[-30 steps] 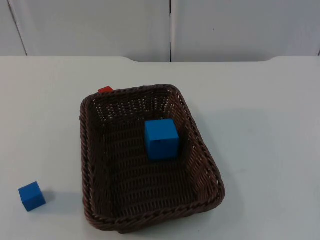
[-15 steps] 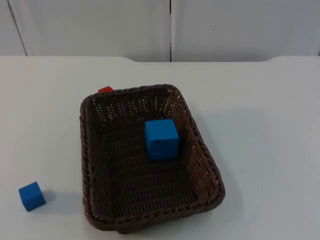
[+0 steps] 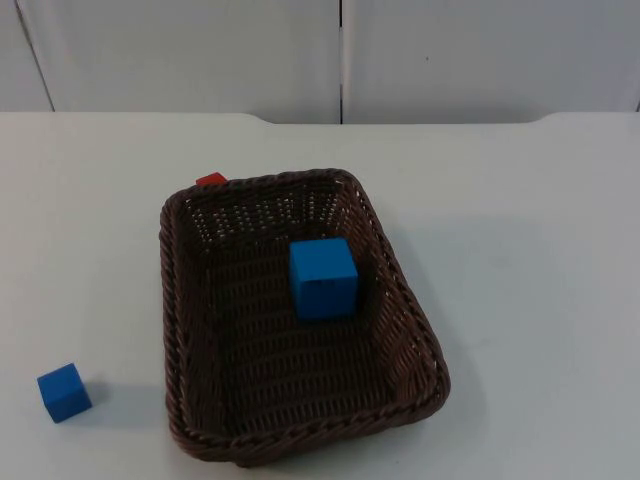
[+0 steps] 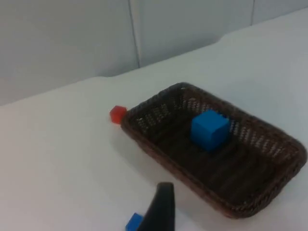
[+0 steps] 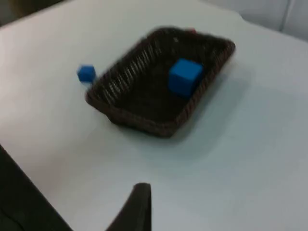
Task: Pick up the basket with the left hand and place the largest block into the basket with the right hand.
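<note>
While the dark brown wicker basket (image 3: 300, 320) rests flat on the white table (image 3: 520, 250), a large blue block (image 3: 323, 278) sits inside it, on the woven floor close to the long wall that faces the right arm's side. The basket is rectangular, with a braided rim, and lies at a slight angle to the table's edges.

Outside the basket, a small blue block (image 3: 64, 392) stands on the table, well apart from the basket's rim on the left arm's side, towards the camera end. A small red block (image 3: 211, 179) lies just beside the basket's far short wall, at the corner on the left arm's side; from above it is mostly hidden behind the rim. Beyond the basket the table ends at a grey partition wall (image 3: 200, 50).

In the left wrist view, the basket (image 4: 216, 154) appears with the large blue block (image 4: 210, 130) inside it, the red block (image 4: 117, 114) just outside one corner, and the small blue block (image 4: 134, 223) near a black fingertip of the left gripper (image 4: 161, 211), which is held above the table, apart from the basket. Whether that gripper's fingers are apart or together cannot be told.

In the right wrist view, the basket (image 5: 159, 82) holds the large blue block (image 5: 185, 77), with the small blue block (image 5: 86, 73) beside its far long wall. A black fingertip of the right gripper (image 5: 137, 207) hangs above bare table, well apart from the basket; its finger state cannot be told either.
</note>
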